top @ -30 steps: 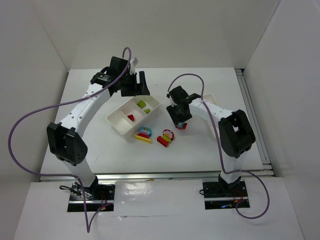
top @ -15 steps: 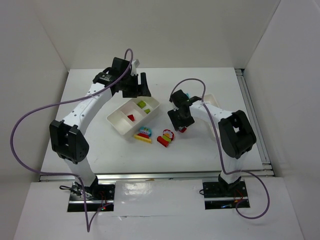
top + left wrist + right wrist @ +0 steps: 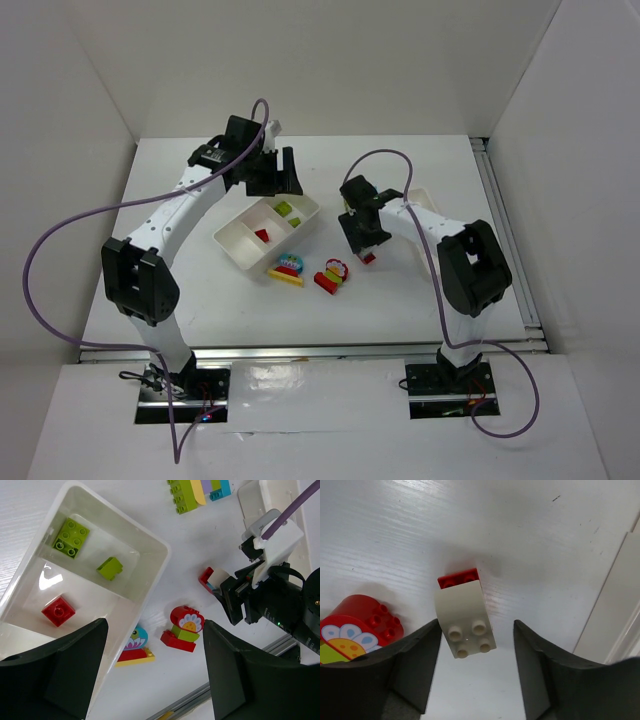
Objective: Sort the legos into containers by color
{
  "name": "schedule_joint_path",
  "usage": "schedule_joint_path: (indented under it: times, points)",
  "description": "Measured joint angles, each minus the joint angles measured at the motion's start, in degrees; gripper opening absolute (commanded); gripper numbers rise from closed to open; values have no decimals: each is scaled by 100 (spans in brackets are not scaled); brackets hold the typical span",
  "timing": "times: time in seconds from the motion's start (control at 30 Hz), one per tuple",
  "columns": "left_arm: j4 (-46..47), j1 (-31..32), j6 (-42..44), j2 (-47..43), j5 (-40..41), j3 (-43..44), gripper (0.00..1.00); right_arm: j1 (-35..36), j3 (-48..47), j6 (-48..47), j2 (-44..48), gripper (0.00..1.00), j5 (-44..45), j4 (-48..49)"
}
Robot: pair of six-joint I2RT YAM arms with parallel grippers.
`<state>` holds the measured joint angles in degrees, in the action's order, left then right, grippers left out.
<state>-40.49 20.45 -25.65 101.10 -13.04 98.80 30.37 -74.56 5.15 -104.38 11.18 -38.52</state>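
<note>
The table [image 3: 170,270] lay bare left of the tray [image 3: 232,242]. Near and right of it, a brick stack [image 3: 287,268], a second stack [image 3: 333,275] and the right gripper [image 3: 363,248] crowded the way.

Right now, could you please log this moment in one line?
left gripper: open, near tray | right gripper: open, straddling white-and-red brick | tray: two green bricks, one red brick

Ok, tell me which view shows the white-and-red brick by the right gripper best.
Right wrist: the white-and-red brick sits in the centre, studs visible, between open fingers. Left wrist shows it small and partly hidden; top external shows only a red sliver.
</note>
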Motion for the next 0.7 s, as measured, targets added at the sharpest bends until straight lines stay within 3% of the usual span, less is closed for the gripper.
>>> schedule_joint_path:
  times: [0.1,0.3,0.47,0.7]
  points:
    - [0,0,0,0,-2,0,86,0,-2,-13,0,52,-96,9]
    - [-2,0,2,9,-35,4,86,0,-2,44,9,17,-203,48]
    - [50,-42,157,17,-431,63,90,-42,-4,144,125,15,-310,33]
    - [721,-328,660,-492,-2441,-752,95,-813,-94,254,1246,15,-1827,46]
